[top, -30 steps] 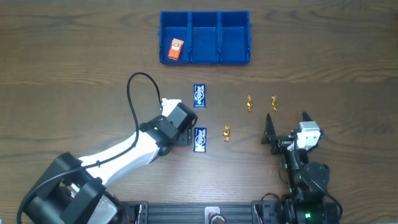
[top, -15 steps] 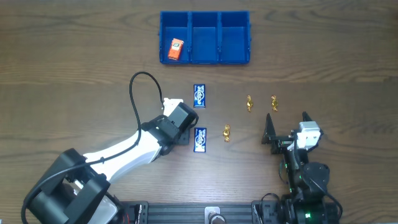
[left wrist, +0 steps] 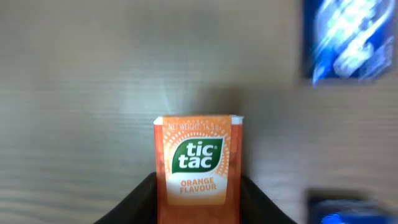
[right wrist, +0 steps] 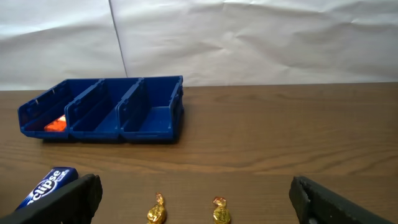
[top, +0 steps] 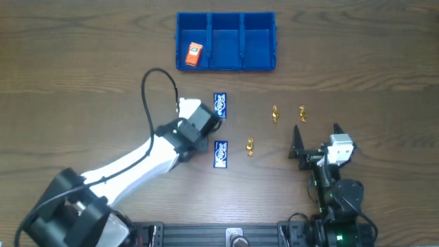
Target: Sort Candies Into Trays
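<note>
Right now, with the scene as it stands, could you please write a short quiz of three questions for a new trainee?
1. True or false: the left gripper is shut on a small orange rectangular plastic box.
2. How many gold foil-wrapped candies lie on the brown wooden table?
3. In the top view, which compartment of the blue plastic three-compartment tray holds a second orange box? A left, B middle, C right.
Key: 1 true; 2 three; 3 A.
</note>
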Tool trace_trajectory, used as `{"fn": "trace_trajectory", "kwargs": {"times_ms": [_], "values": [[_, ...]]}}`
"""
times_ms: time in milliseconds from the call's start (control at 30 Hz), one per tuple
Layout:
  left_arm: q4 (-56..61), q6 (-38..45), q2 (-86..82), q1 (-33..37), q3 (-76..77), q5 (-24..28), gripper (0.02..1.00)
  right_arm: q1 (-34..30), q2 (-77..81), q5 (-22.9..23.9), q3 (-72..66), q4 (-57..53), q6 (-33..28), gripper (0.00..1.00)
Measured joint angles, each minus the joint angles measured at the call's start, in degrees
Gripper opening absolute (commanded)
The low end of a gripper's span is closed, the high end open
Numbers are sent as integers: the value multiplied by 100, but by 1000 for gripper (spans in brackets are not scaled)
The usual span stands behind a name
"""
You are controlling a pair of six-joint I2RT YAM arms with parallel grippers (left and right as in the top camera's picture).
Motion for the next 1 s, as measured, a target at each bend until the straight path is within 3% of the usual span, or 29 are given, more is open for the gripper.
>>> {"fn": "trace_trajectory", "kwargs": {"times_ms": [133,400,667,1000], "values": [[-636,306,-328,85,1606,-581,305,0,0,2,0,-2,0,998],[-719,1047,151,925,3906,-776,303,0,-2,2,0,-2,0,998],[-645,1460,1978,1589,5331,-85,308,0,0,2,0,-2,0,998],[-640,1502,2992,1799,5392,476,314,0,0,0,0,-2,0,998]]}}
